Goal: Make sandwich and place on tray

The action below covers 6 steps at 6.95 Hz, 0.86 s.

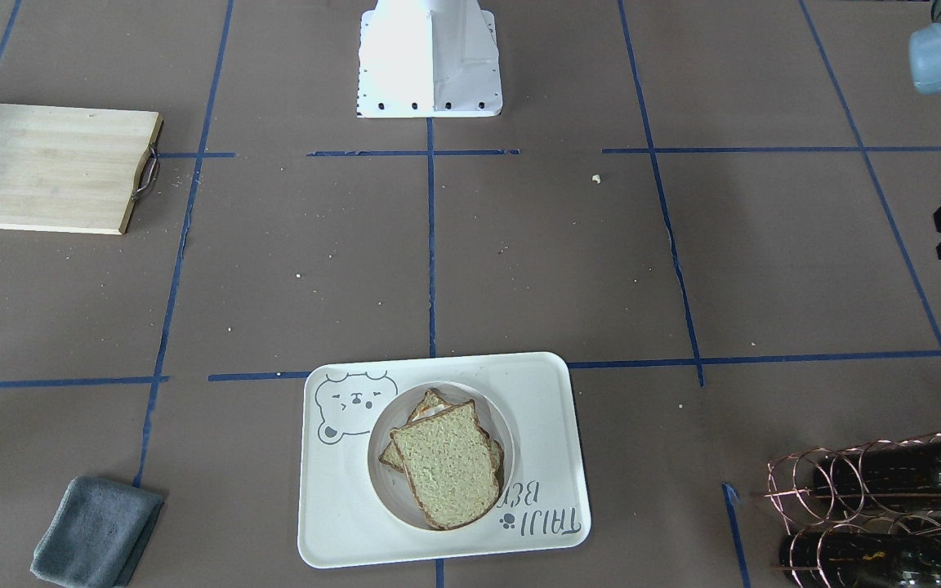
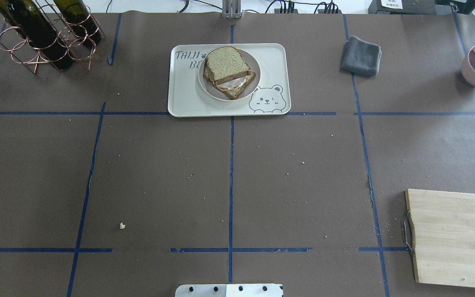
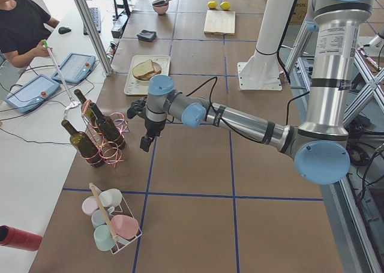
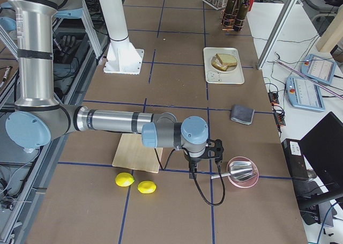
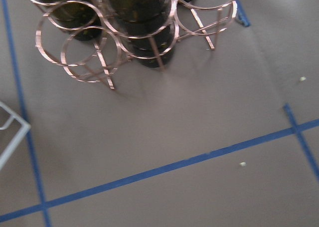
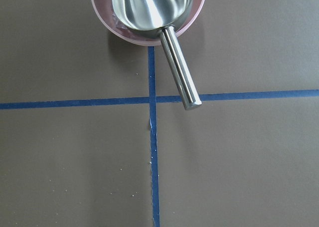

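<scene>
The sandwich (image 1: 446,474), two brown-crusted bread slices with white egg between them, lies on a small round white plate (image 1: 386,490). The plate stands on the cream bear tray (image 1: 536,408) at the far middle of the table. Both also show in the overhead view, the sandwich (image 2: 227,68) on the tray (image 2: 179,99). My left gripper (image 3: 146,143) hangs above the table beside the wine rack, well away from the tray; it is open. My right gripper (image 4: 192,174) hangs near a pink bowl; it is open. Neither wrist view shows fingers.
A copper wine rack with dark bottles (image 2: 43,35) stands at the far left. A grey cloth (image 2: 361,55) lies right of the tray. A pink bowl with a metal scoop (image 6: 149,7) sits far right. A wooden cutting board (image 2: 456,237) lies near right. Two lemons (image 4: 136,183) lie beside it.
</scene>
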Each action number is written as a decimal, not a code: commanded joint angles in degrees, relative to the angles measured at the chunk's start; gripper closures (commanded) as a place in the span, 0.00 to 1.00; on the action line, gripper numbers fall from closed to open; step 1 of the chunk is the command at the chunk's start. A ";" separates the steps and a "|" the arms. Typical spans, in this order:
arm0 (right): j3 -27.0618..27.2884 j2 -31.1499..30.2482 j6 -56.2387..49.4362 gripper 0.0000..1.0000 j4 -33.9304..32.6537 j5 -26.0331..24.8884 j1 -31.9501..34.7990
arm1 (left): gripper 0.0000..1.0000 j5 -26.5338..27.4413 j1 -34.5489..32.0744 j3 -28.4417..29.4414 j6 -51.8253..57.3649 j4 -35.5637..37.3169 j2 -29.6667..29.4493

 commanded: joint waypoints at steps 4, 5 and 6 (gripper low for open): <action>-0.09 -0.38 0.08 0.00 0.04 2.47 0.00 | 0.00 -7.50 -6.20 13.27 5.95 3.06 -0.56; -0.27 -0.38 0.08 0.00 0.04 2.56 0.00 | 0.00 -9.71 -6.38 13.35 5.52 5.51 -1.25; -0.27 -0.38 0.08 0.00 0.04 2.56 0.00 | 0.00 -9.91 -7.60 12.48 5.86 8.32 -1.26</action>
